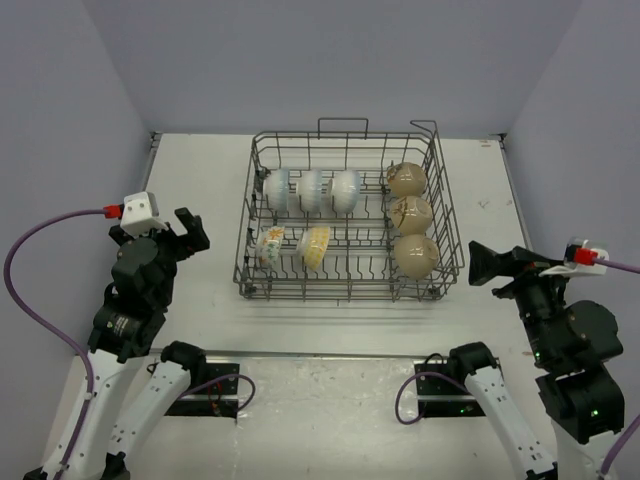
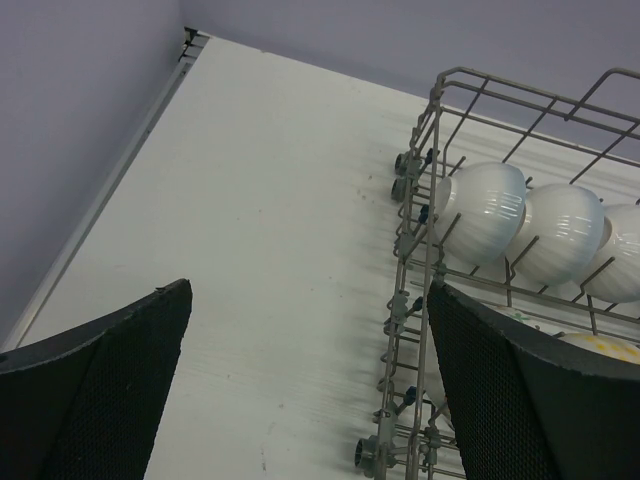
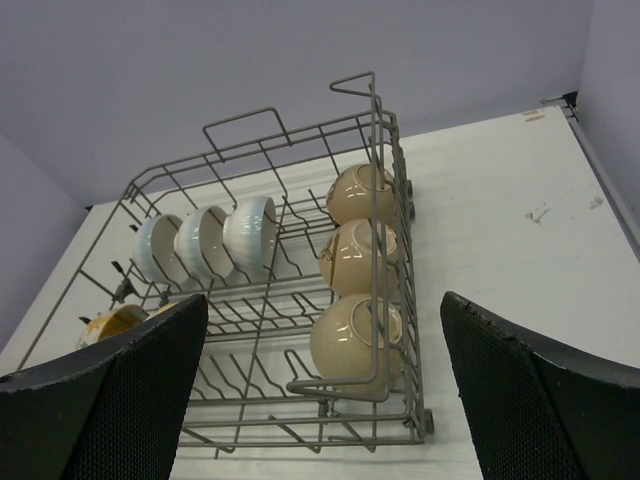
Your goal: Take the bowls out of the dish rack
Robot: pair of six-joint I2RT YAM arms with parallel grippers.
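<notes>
All eight bowls are in the dish rack [image 1: 350,285], none on the table [image 1: 200,330]. The rack sits mid-table between the left and right edges, closer to the far edge than the near one, with its long side parallel to the near edge.

Load layout:
- white bowls [image 1: 312,190]: three, standing on edge between the tines, side by side in a row at the rack's far-left part.
- floral bowls [image 1: 315,246]: two, yellow-orange pattern, also on edge, in the near-left row, directly in front of the white ones.
- tan bowls [image 1: 411,214]: three with dark crackle lines, in a line down the rack's right side from far to near. The nearest one sits by the near-right corner of the rack.

The left claw [image 1: 192,233] is over the left part of the table, level with the rack's left wall. It is near the rack but not touching it. Its fingers are spread wide with nothing between them. The left wrist view shows bare table in the gap, the rack's corner and the white bowls off to the right.

The right claw [image 1: 478,266] is toward the right edge of the table, just outside the rack's near-right corner and clear of the wire. Its fingers are spread wide and it is empty. The right wrist view looks across the rack, with the tan bowls closest.
</notes>
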